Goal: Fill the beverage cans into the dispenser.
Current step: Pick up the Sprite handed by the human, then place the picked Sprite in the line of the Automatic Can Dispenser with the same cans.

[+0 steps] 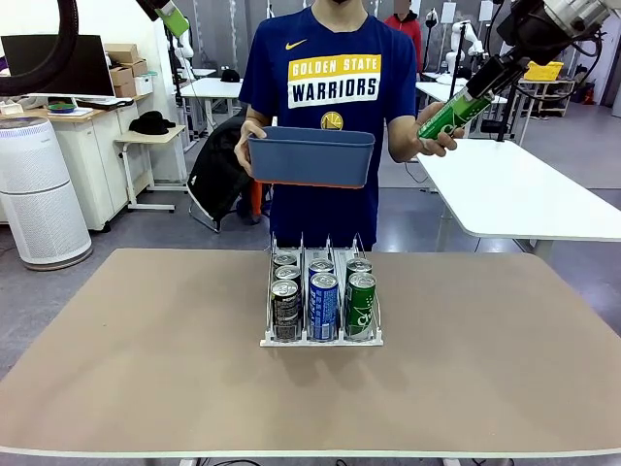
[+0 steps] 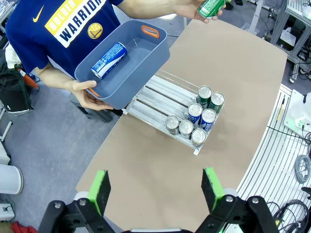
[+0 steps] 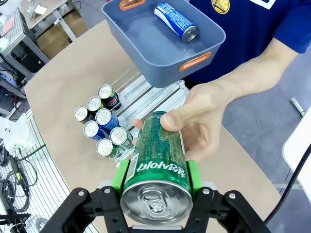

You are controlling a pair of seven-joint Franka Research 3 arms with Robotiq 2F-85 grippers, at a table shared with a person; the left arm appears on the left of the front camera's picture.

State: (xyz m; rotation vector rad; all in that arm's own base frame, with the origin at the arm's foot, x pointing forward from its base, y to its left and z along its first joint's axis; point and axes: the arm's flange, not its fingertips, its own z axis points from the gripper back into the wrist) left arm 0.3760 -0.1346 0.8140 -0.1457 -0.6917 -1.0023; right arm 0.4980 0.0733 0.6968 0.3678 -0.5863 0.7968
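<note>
The dispenser [image 1: 321, 339] stands mid-table with several beverage cans [image 1: 322, 306] at its front: black in the left lane, blue in the middle, green on the right. High at the back right, my right gripper [image 1: 477, 89] is shut on a green can [image 1: 448, 116], which the person's hand [image 1: 430, 144] also grips. In the right wrist view the green pads [image 3: 120, 175] clamp that can [image 3: 158, 160] under the person's thumb [image 3: 177, 119]. My left gripper [image 2: 155, 189] hangs open high above the table's left side with nothing between its fingers.
With the other hand the person holds a dark blue tub [image 1: 310, 155] above the table's far edge. One blue can [image 2: 109, 59] lies in the tub. The back parts of the dispenser's lanes [image 2: 154, 97] are bare. A white table [image 1: 524, 194] stands behind at right.
</note>
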